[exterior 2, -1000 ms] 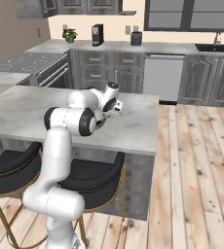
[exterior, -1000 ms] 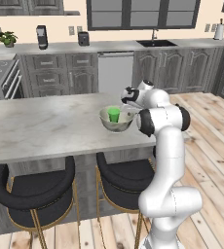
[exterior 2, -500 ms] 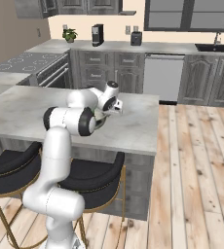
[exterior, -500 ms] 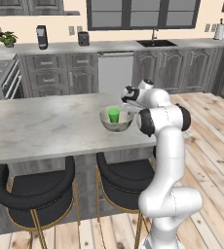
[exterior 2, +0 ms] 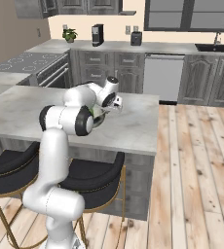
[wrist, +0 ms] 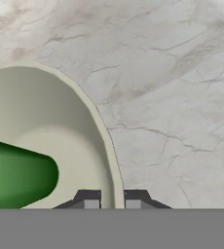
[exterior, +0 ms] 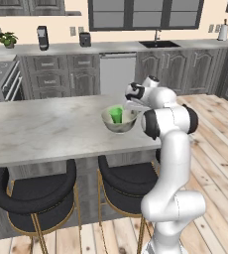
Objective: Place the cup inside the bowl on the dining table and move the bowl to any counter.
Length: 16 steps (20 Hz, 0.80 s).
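The two-finger gripper [wrist: 112, 200] pinches the rim of the round cream-green bowl [wrist: 60, 126] (small green cup [wrist: 16, 172] inside).

The arm [exterior 2: 67, 119] hides most of the bowl [exterior 2: 100, 116]; the cup [wrist: 16, 175] is cut off.

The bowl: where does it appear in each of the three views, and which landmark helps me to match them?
Left base view: the bowl is at the centre, on the dining table, left of the hand.
Right base view: left of centre, mostly hidden behind the white arm; a part of it shows.
Hand view: at left, its rim between the fingertips.
Shared landmark: the green cup inside it.
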### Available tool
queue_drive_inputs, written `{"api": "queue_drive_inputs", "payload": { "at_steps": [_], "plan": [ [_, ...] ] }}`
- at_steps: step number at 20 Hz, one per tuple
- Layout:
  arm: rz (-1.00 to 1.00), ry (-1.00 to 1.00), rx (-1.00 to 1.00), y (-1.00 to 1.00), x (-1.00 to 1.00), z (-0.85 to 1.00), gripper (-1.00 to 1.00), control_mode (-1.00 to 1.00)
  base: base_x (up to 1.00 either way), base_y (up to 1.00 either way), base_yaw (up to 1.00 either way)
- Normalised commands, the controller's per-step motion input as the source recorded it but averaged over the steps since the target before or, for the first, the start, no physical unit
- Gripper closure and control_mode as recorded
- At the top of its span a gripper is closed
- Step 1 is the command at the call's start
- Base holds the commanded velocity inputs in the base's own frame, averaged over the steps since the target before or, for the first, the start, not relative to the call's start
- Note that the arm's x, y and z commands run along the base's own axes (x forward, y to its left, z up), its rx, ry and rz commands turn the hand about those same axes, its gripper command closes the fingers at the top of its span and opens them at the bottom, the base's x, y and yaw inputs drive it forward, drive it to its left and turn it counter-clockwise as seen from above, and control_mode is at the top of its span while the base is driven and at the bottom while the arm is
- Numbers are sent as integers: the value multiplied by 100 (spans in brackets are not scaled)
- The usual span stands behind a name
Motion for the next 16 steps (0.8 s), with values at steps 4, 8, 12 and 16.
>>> {"api": "queue_drive_inputs", "payload": {
  "at_steps": [4,8,12,16],
  "plan": [
    [0,0,14,-6,-5,6,100,-100,0,0,0],
    [0,0,15,-8,-16,21,100,-100,0,0,0],
    [0,-4,7,-5,-37,46,100,-100,0,0,0],
    [0,-5,1,0,-58,47,100,-100,0,0,0]
  ]
}}
